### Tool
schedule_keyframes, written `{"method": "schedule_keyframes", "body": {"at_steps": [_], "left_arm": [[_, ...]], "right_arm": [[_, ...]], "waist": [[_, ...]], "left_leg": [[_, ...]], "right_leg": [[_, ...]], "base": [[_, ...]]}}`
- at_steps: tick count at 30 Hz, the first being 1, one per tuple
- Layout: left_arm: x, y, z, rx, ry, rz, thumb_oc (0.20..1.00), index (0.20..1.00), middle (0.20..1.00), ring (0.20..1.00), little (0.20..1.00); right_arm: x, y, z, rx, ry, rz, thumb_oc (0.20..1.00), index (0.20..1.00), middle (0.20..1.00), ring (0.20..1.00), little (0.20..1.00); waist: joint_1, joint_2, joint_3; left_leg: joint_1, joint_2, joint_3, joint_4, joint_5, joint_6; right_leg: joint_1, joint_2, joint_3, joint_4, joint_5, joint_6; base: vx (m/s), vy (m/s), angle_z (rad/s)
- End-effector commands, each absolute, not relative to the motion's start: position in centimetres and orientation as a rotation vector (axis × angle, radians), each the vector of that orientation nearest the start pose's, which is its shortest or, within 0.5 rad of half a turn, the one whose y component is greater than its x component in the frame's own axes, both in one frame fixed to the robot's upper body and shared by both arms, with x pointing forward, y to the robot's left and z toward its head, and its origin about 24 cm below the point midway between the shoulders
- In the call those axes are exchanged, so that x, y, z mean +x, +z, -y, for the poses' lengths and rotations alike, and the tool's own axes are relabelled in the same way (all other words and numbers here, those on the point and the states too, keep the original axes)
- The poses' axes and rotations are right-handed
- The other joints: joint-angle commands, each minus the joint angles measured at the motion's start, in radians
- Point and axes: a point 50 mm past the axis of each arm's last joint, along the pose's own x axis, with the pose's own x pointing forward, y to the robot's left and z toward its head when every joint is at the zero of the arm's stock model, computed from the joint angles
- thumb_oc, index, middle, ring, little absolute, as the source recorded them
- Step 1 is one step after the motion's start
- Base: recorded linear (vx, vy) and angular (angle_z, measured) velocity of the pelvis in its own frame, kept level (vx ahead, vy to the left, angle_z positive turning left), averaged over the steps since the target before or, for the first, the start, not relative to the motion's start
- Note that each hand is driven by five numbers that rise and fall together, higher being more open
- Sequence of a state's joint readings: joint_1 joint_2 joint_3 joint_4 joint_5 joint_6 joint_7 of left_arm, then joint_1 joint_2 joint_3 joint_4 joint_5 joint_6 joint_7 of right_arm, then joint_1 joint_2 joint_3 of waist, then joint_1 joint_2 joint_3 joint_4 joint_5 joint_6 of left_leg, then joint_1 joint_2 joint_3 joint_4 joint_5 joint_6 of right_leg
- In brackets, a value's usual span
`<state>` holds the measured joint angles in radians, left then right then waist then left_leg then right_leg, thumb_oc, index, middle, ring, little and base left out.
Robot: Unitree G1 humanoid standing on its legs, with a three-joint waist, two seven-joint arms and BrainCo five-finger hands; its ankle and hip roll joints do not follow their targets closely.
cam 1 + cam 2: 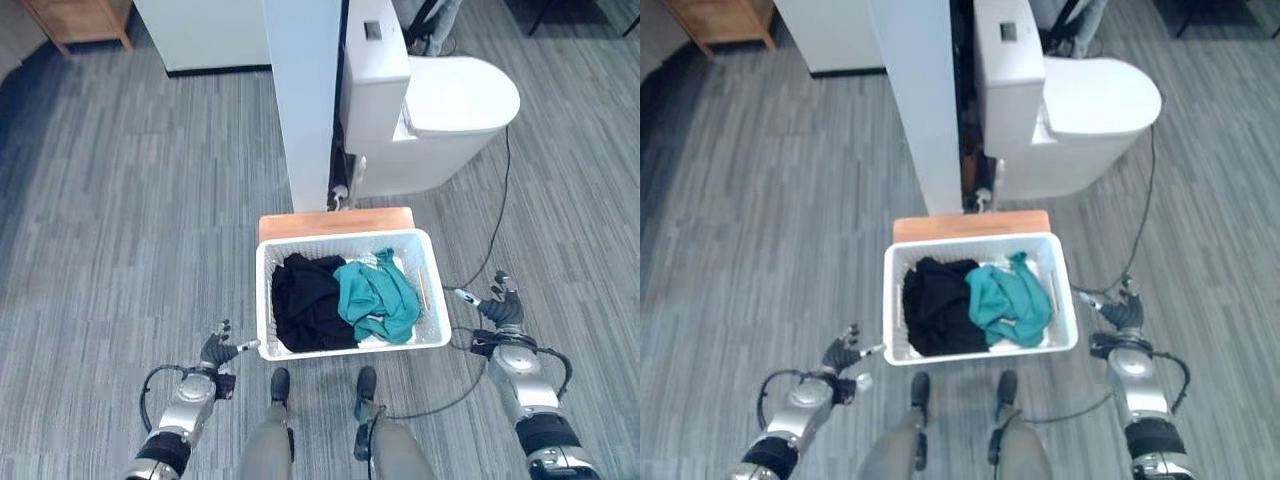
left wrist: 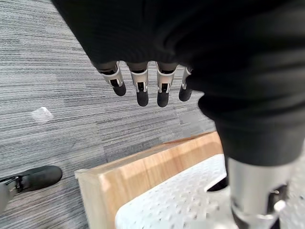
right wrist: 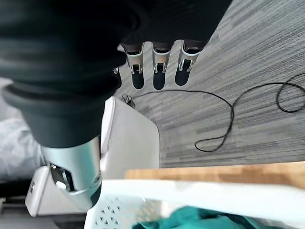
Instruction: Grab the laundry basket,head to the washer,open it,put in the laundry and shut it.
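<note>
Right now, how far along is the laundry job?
Barely begun. Done: nothing yet. The white laundry basket, holding black clothes and a teal garment, sits on a wooden stand. In hand: the left hand and right hand flank it, open, not gripping. Left: grab, carry, load, shut.

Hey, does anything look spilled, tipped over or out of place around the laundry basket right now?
Nothing stands out. The white laundry basket sits level on a wooden stand, with the black garment and teal garment inside its walls. The left hand and right hand flank it, open, not touching.
</note>
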<state>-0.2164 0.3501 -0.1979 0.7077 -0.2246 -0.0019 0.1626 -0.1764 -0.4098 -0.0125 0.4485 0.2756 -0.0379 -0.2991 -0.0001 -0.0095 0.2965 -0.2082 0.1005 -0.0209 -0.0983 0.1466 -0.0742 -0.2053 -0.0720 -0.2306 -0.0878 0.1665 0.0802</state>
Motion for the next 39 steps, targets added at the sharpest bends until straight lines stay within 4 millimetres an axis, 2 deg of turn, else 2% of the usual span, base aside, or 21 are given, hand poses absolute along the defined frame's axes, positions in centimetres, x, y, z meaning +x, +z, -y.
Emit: {"method": "schedule_keyframes", "body": {"at_steps": [1, 4, 5, 6, 8, 9, 14, 16, 18, 21, 24, 28, 31, 36, 37, 38, 39], "left_arm": [[29.3, -1.8, -24.7, 0.381, 0.272, -0.389, 1.000, 1.000, 1.000, 1.000, 1.000], [31.2, -0.1, -24.9, 0.420, 0.329, -0.342, 1.000, 1.000, 1.000, 1.000, 1.000], [32.3, 1.6, -24.9, 0.443, 0.347, -0.279, 1.000, 1.000, 1.000, 1.000, 1.000], [32.3, 1.6, -24.9, 0.443, 0.347, -0.279, 1.000, 1.000, 1.000, 1.000, 1.000], [33.2, 3.6, -25.1, 0.484, 0.359, -0.204, 1.000, 1.000, 1.000, 1.000, 1.000], [33.2, 3.6, -25.1, 0.484, 0.359, -0.204, 1.000, 1.000, 1.000, 1.000, 1.000], [34.7, 6.7, -25.2, 0.562, 0.374, -0.109, 1.000, 1.000, 1.000, 1.000, 1.000], [35.1, 7.2, -25.2, 0.605, 0.363, -0.109, 1.000, 1.000, 1.000, 1.000, 1.000], [35.2, 6.7, -25.1, 0.622, 0.346, -0.137, 1.000, 1.000, 1.000, 1.000, 1.000], [35.9, 5.9, -24.7, 0.661, 0.324, -0.213, 1.000, 1.000, 1.000, 1.000, 1.000], [37.7, 7.3, -24.0, 0.723, 0.309, -0.245, 1.000, 1.000, 1.000, 1.000, 1.000], [38.2, 6.9, -22.9, 0.728, 0.267, -0.288, 1.000, 1.000, 1.000, 1.000, 1.000], [38.7, 7.6, -22.2, 0.752, 0.250, -0.278, 1.000, 1.000, 1.000, 1.000, 1.000], [40.1, 11.2, -21.8, 0.740, 0.289, -0.167, 1.000, 1.000, 1.000, 1.000, 1.000], [40.4, 12.2, -21.8, 0.736, 0.297, -0.132, 1.000, 1.000, 1.000, 1.000, 1.000], [40.8, 14.1, -21.7, 0.742, 0.304, -0.055, 1.000, 1.000, 1.000, 1.000, 1.000], [40.8, 14.1, -21.7, 0.743, 0.304, -0.055, 1.000, 1.000, 1.000, 1.000, 1.000]], "right_arm": [[28.4, 4.7, 26.4, -0.069, -0.415, -0.010, 1.000, 1.000, 1.000, 1.000, 1.000], [28.4, 5.1, 26.0, -0.069, -0.415, 0.016, 1.000, 1.000, 1.000, 1.000, 1.000], [28.4, 4.8, 25.9, -0.072, -0.413, 0.006, 1.000, 1.000, 1.000, 1.000, 1.000], [28.4, 4.8, 25.9, -0.071, -0.413, 0.007, 1.000, 1.000, 1.000, 1.000, 1.000], [28.3, 4.5, 25.6, -0.074, -0.406, -0.005, 1.000, 1.000, 1.000, 1.000, 1.000], [28.3, 4.5, 25.6, -0.074, -0.406, -0.005, 1.000, 1.000, 1.000, 1.000, 1.000], [29.0, 4.7, 24.8, -0.082, -0.377, -0.002, 1.000, 1.000, 1.000, 1.000, 1.000], [29.4, 5.1, 24.4, -0.070, -0.360, 0.012, 1.000, 1.000, 1.000, 1.000, 1.000], [29.6, 5.3, 24.2, -0.042, -0.354, 0.020, 1.000, 1.000, 1.000, 1.000, 1.000], [30.1, 7.0, 24.0, -0.023, -0.333, 0.086, 1.000, 1.000, 1.000, 1.000, 1.000], [30.9, 8.5, 24.2, -0.026, -0.336, 0.137, 1.000, 1.000, 1.000, 1.000, 1.000], [31.1, 8.5, 24.4, -0.031, -0.338, 0.134, 1.000, 1.000, 1.000, 1.000, 1.000], [31.1, 8.3, 24.6, -0.038, -0.345, 0.122, 1.000, 1.000, 1.000, 1.000, 1.000], [31.4, 8.0, 24.5, -0.051, -0.338, 0.106, 1.000, 1.000, 1.000, 1.000, 1.000], [31.3, 7.9, 24.5, -0.051, -0.336, 0.099, 1.000, 1.000, 1.000, 1.000, 1.000], [31.1, 7.7, 24.7, -0.050, -0.343, 0.091, 1.000, 1.000, 1.000, 1.000, 1.000], [31.1, 7.6, 24.7, -0.050, -0.342, 0.091, 1.000, 1.000, 1.000, 1.000, 1.000]], "waist": [[-0.003, -0.044, 0.003], [-0.004, -0.057, 0.026], [-0.004, -0.061, 0.037], [-0.003, -0.061, 0.038], [-0.001, -0.067, 0.054], [-0.001, -0.067, 0.054], [0.000, -0.064, 0.081], [0.000, -0.062, 0.090], [-0.001, -0.061, 0.094], [-0.010, -0.061, 0.107], [-0.024, -0.065, 0.122], [-0.031, -0.063, 0.131], [-0.038, -0.060, 0.134], [-0.041, -0.053, 0.137], [-0.040, -0.050, 0.138], [-0.035, -0.045, 0.139], [-0.035, -0.045, 0.139]], "left_leg": [[-0.037, 0.001, 0.047, 0.058, -0.075, 0.032], [-0.061, 0.002, 0.047, 0.080, -0.078, 0.025], [-0.068, 0.003, 0.046, 0.088, -0.080, 0.024], [-0.068, 0.003, 0.046, 0.089, -0.081, 0.024], [-0.072, 0.004, 0.050, 0.102, -0.086, 0.022], [-0.072, 0.004, 0.050, 0.103, -0.086, 0.022], [-0.094, -0.001, 0.054, 0.126, -0.093, 0.020], [-0.097, -0.004, 0.056, 0.131, -0.098, 0.024], [-0.098, -0.005, 0.059, 0.139, -0.103, 0.026], [-0.104, -0.008, 0.065, 0.152, -0.111, 0.030], [-0.118, -0.010, 0.065, 0.159, -0.109, 0.031], [-0.124, -0.010, 0.068, 0.164, -0.109, 0.030], [-0.126, -0.009, 0.069, 0.165, -0.109, 0.028], [-0.125, -0.010, 0.073, 0.164, -0.108, 0.027], [-0.124, -0.010, 0.074, 0.166, -0.110, 0.028], [-0.123, -0.011, 0.072, 0.169, -0.114, 0.029], [-0.123, -0.011, 0.072, 0.169, -0.114, 0.029]], "right_leg": [[-0.006, -0.053, -0.006, 0.164, -0.211, 0.027], [-0.019, -0.054, -0.009, 0.165, -0.206, 0.026], [-0.020, -0.055, -0.009, 0.161, -0.202, 0.027], [-0.019, -0.055, -0.009, 0.160, -0.201, 0.027], [-0.016, -0.056, -0.009, 0.150, -0.191, 0.029], [-0.015, -0.056, -0.009, 0.149, -0.191, 0.029], [-0.021, -0.060, -0.005, 0.138, -0.177, 0.031], [-0.023, -0.063, -0.003, 0.137, -0.173, 0.034], [-0.023, -0.065, 0.001, 0.137, -0.170, 0.035], [-0.032, -0.070, 0.011, 0.141, -0.166, 0.037], [-0.045, -0.075, 0.010, 0.141, -0.158, 0.042], [-0.045, -0.078, 0.007, 0.139, -0.155, 0.043], [-0.047, -0.080, 0.008, 0.142, -0.155, 0.044], [-0.048, -0.081, 0.008, 0.140, -0.153, 0.047], [-0.047, -0.081, 0.008, 0.141, -0.155, 0.047], [-0.046, -0.082, 0.006, 0.144, -0.159, 0.048], [-0.045, -0.082, 0.006, 0.144, -0.159, 0.048]], "base": [[-0.11, -0.046, -0.03], [-0.08, -0.031, 0.02], [-0.04, -0.016, 0.04], [-0.04, -0.016, 0.03], [-0.03, -0.012, -0.01], [-0.04, -0.008, -0.03], [-0.04, 0.012, 0.01], [-0.04, 0.031, 0.00], [-0.03, 0.047, -0.01], [-0.03, 0.050, -0.02], [-0.03, 0.021, -0.02], [-0.01, 0.004, -0.03], [0.00, 0.000, 0.00], [0.00, 0.000, 0.00], [0.00, 0.000, 0.00], [0.02, -0.021, -0.04], [0.04, -0.023, -0.05]]}}
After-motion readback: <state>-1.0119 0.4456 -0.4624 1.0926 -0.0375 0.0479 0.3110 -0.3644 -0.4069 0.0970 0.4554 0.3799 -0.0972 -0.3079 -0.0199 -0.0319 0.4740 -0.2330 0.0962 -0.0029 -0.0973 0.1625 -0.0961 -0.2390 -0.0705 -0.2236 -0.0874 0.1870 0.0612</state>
